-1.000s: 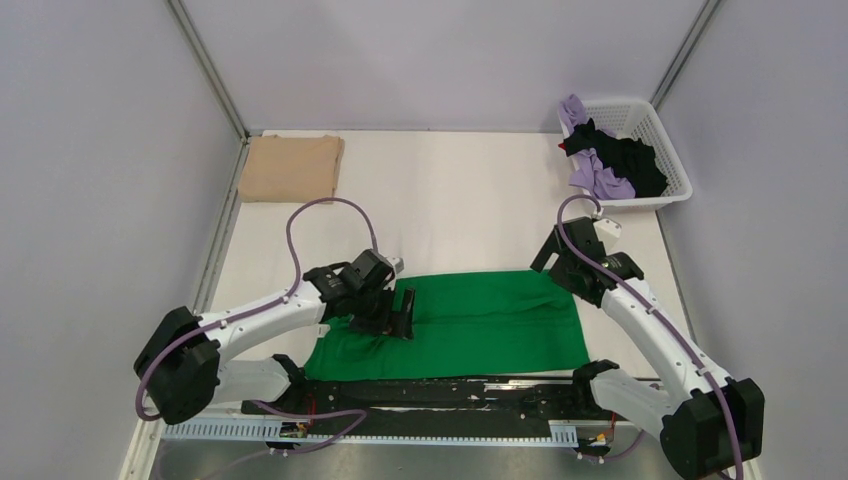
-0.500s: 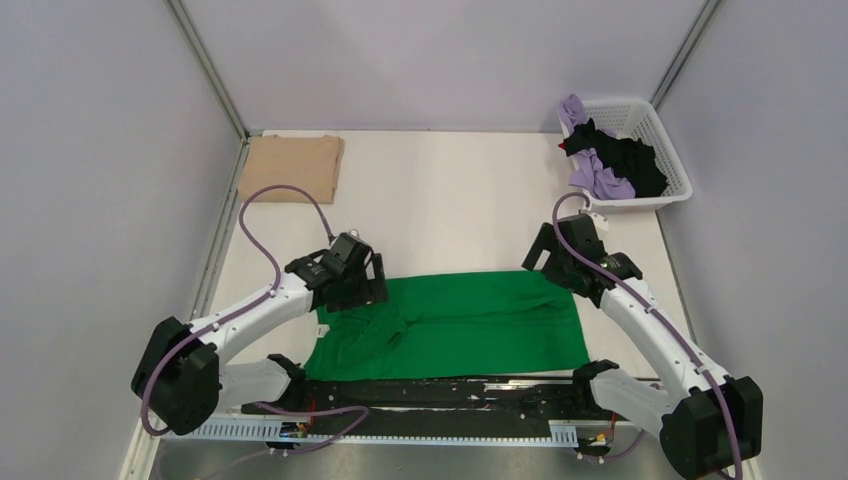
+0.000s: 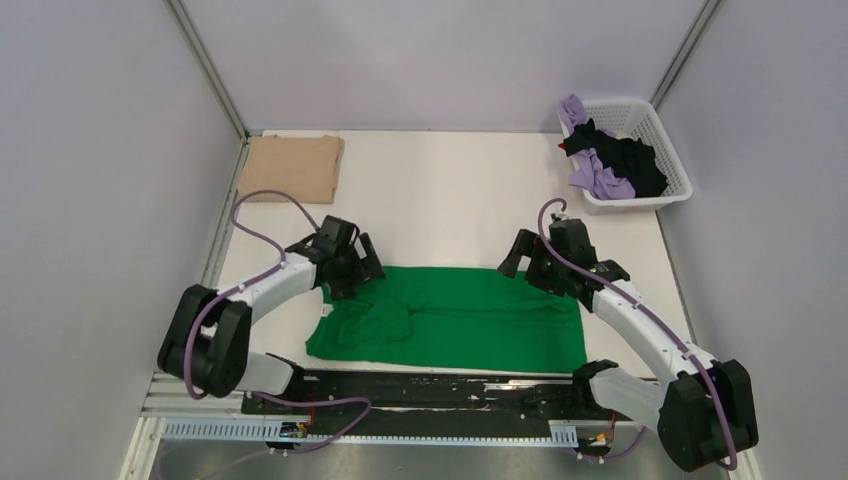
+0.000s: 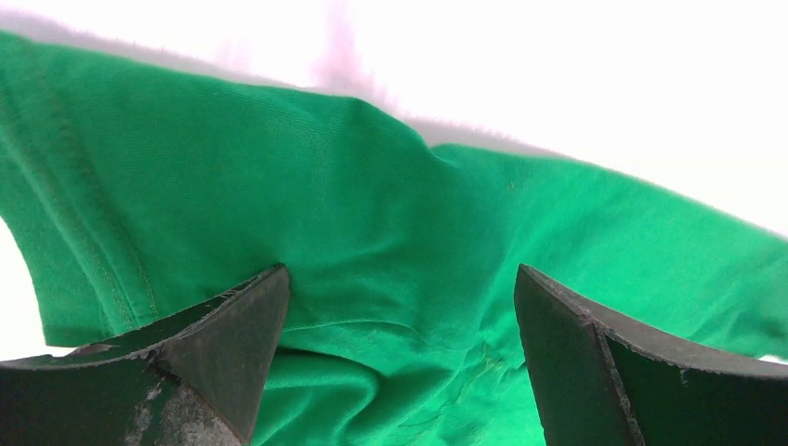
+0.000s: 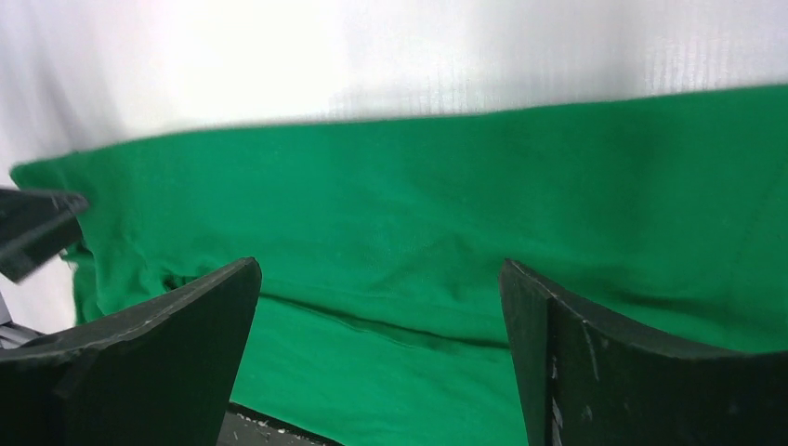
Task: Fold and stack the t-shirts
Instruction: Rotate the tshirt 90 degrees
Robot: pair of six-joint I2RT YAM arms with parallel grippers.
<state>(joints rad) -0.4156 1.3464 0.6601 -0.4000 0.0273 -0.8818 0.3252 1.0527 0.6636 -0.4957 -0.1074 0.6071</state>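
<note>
The bright green t-shirt (image 3: pixel 460 318) lies in a long folded strip near the front of the table, rumpled at its left end. It fills the left wrist view (image 4: pixel 372 223) and the right wrist view (image 5: pixel 446 232). My left gripper (image 3: pixel 352 275) is open and empty over the shirt's far left corner. My right gripper (image 3: pixel 520 262) is open and empty over its far right edge. A folded tan t-shirt (image 3: pixel 291 167) lies at the far left. Lilac t-shirts (image 3: pixel 601 180) and black t-shirts (image 3: pixel 630 158) lie in the basket.
The white lattice basket (image 3: pixel 668 150) stands at the far right corner. A black rail (image 3: pixel 440 392) runs along the table's near edge, just in front of the green shirt. Grey walls close in both sides.
My left gripper moved back and left to the far left corner. My right gripper moved left along the far edge. The shirt's left end now lies rumpled.
</note>
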